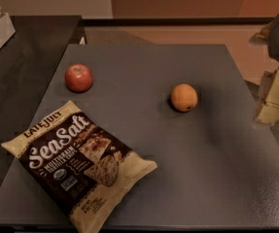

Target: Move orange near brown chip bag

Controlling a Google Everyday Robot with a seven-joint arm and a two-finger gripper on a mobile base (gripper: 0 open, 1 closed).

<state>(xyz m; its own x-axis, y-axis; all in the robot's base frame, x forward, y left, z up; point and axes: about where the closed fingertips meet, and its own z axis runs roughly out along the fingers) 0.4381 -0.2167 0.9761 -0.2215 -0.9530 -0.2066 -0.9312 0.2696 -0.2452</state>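
Orange (184, 97) sits right of centre on worktop (139, 62), apart from gripper (273, 103) at right edge; gripper's fully open. Brown chip bag (78, 161) near front-left corner.

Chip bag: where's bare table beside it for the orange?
Widest bare patch: the table right of the chip bag, below the orange, out to the right edge. A narrower strip lies between bag and apple. Left of the bag, the table edge is close. The gripper hangs at the right edge, beyond the orange.
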